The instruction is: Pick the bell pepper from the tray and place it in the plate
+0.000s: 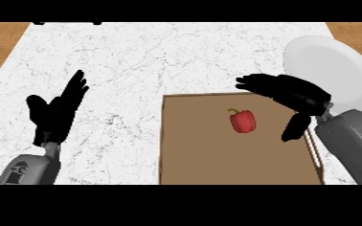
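Observation:
A red bell pepper (243, 121) with a green stem lies on the brown tray (198, 148), a little right of the tray's middle. My right hand (290, 93) hovers over the tray's far right part, open, fingers stretched leftward above the pepper and thumb hanging down to the pepper's right; it does not touch the pepper. A white plate (325, 64) sits beyond the tray at the right edge of the counter, partly hidden by my right hand and forearm. My left hand (56, 110) rests open at the left, fingers up.
The white marble counter (141, 57) spreads to the left of and behind the tray. Wooden strips show at the far left and far right top corners. A dark object sits at the counter's far edge, top left.

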